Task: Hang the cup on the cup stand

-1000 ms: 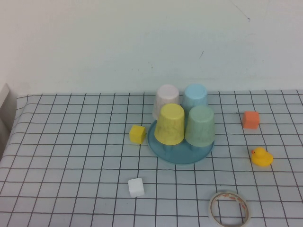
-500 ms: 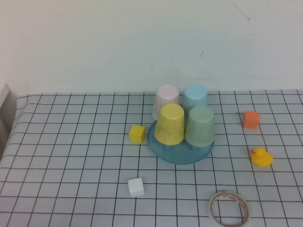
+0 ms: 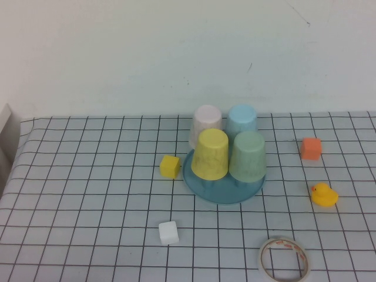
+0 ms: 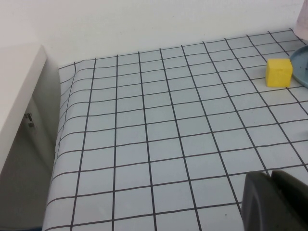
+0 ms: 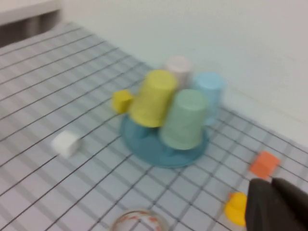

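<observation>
The sage-green cup (image 3: pixel 247 155) sits upside down on the cup stand (image 3: pixel 224 189), at its 3 o'clock beside the yellow cup (image 3: pixel 210 154). The left gripper (image 4: pixel 275 202) and right gripper (image 5: pixel 274 207) hang back off the stand, both closed on nothing.

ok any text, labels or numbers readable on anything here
None can be read.
Tape roll: faint reddish marks on its inner ring, too small and blurred to read.
Cups, including the green cup, stand, blocks and duck: plain, no print.
Left gripper and right gripper, low at their wrist views' edges, jaws shut: no markings seen.
</observation>
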`<control>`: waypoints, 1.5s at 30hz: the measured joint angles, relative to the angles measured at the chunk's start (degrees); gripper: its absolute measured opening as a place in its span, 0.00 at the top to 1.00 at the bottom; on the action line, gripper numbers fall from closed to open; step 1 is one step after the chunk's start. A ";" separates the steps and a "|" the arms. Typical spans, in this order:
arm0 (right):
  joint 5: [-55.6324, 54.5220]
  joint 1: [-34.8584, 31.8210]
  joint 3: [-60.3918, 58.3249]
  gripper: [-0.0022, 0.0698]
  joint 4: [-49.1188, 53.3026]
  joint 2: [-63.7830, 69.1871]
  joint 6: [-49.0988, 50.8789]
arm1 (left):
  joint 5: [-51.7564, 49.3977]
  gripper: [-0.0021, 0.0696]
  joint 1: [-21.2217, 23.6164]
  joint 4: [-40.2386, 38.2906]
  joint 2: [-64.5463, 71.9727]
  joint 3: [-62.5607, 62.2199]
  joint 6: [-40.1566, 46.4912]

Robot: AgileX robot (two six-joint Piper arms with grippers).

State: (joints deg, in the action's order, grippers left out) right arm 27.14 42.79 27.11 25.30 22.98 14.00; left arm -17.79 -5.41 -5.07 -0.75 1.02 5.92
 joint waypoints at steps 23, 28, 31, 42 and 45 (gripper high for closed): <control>0.28 -40.06 0.00 0.97 -5.02 -6.92 3.72 | 0.00 0.97 0.00 -0.21 0.00 0.00 0.00; 0.28 -40.06 0.00 0.97 -5.12 -6.92 3.49 | 0.00 0.97 0.00 -0.21 0.00 0.00 0.00; 0.28 -40.06 0.00 0.97 -5.45 -7.07 2.23 | 0.00 0.97 0.00 -0.21 0.00 0.00 0.00; -3.74 -42.22 -2.11 0.97 -23.23 -14.75 -27.94 | 0.00 0.97 0.00 -0.21 0.00 0.00 0.00; -6.25 -44.08 -6.94 0.97 -23.91 -17.44 -28.33 | 0.00 0.97 0.00 -0.21 -0.03 0.00 0.00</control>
State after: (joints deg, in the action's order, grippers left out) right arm 20.90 -1.29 20.17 1.40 5.54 -14.33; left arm -17.79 -5.41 -5.28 -0.77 1.02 5.92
